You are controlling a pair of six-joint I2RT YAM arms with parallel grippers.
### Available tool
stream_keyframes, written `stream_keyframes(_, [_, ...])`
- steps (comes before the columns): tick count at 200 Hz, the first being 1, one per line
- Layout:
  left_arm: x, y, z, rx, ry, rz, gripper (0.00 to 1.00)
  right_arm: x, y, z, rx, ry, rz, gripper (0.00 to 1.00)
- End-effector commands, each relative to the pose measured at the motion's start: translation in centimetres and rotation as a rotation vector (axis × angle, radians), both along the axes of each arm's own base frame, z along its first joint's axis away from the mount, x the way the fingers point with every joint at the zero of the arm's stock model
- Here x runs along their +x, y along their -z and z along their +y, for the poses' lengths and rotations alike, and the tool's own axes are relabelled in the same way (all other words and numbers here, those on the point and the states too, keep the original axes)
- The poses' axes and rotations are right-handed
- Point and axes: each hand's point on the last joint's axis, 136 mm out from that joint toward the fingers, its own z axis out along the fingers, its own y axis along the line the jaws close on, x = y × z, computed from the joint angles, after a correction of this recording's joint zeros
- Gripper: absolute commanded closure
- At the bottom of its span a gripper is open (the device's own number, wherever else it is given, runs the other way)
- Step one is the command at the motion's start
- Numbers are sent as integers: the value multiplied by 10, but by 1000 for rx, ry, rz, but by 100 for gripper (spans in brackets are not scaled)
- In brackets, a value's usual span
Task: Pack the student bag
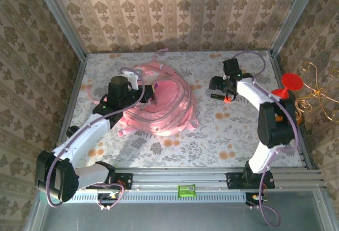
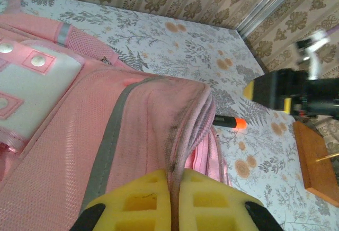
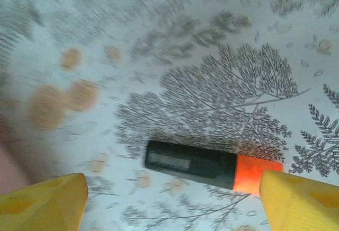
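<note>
Overhead, bag point(image 1: 159, 106) lay flat on the table point(image 1: 238, 135), a little off centre toward 9 o'clock. Left gripper point(image 2: 175, 202) sat at the bag's 10 o'clock edge, yellow pads point(image 2: 140, 202) pinched tight on a fold of pink rim fabric. Right gripper point(image 3: 172, 204) hung low over the table at 3 o'clock from the bag, fingers spread wide, nothing held. Marker point(image 3: 212, 165), black body with orange cap, lay flat on the table below those fingers. Cap end was well below the fingers; there was no contact.
</note>
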Motion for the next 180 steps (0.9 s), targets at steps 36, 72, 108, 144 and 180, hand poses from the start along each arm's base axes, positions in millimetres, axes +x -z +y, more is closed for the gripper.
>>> stream_keyframes(36, [0,-48,4,-41,-9,-172,100,6,56,7,-36,-109,245,12])
stream_keyframes(72, [1,-46,4,-33,-10,-172,100,-14,66,16,9,-143,312,12])
stream_keyframes(108, [3,-43,3,-28,-6,-165,100,-38,60,21,-5,-156,305,14])
stream_keyframes(144, [3,-42,2,-28,-6,-163,100,-49,67,18,-73,-166,339,29])
stream_keyframes(180, [4,-43,2,-28,-4,-164,100,-52,76,19,-110,-180,361,52])
